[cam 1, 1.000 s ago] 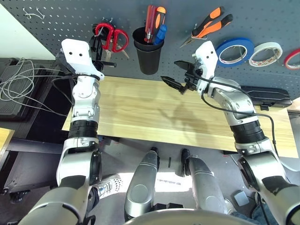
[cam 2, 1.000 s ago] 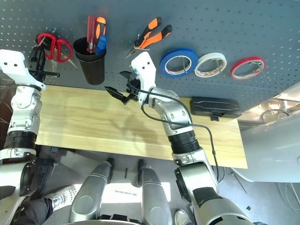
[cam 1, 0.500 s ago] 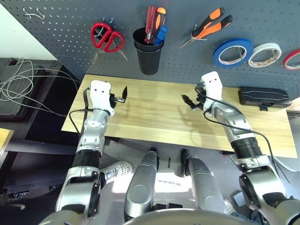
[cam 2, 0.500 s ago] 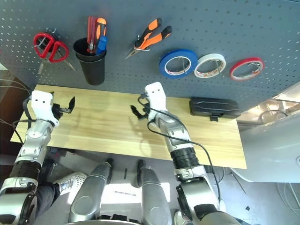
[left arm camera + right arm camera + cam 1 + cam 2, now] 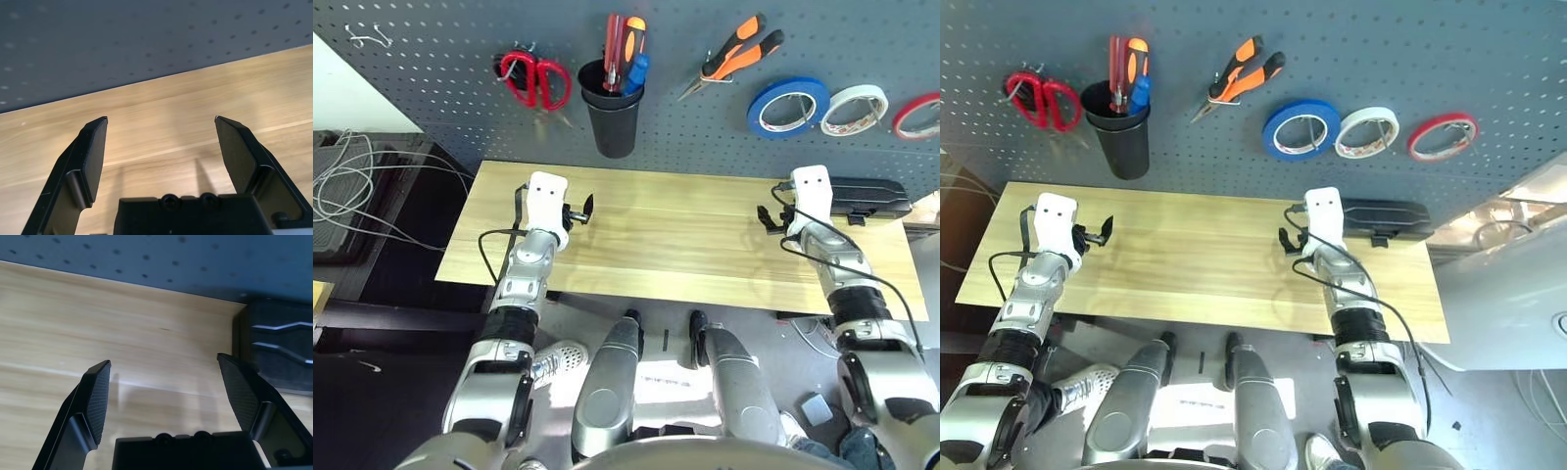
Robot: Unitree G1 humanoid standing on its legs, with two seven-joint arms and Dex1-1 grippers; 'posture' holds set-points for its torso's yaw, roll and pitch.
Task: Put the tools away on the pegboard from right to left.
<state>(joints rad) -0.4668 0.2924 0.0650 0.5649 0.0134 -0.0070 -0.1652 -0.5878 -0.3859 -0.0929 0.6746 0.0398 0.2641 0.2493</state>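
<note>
Pegboard behind wooden counter carries all four tools: red-handled scissors on hook at left, blue-handled screwdriver in black cup, orange-and-black pliers, blue tape roll. Left pincer wide, empty, low over counter's left part. Right pincer wide, empty, beside black case.

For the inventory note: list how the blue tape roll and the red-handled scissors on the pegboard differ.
1. The blue tape roll is a closed ring; the red-handled scissors are a long two-looped tool.
2. The tape roll hangs toward the right of the pegboard, beside a white roll; the scissors hang at the far left, beyond the black cup holder.
3. Blue against red.
Shared: both hang on the pegboard, above the table.
</note>
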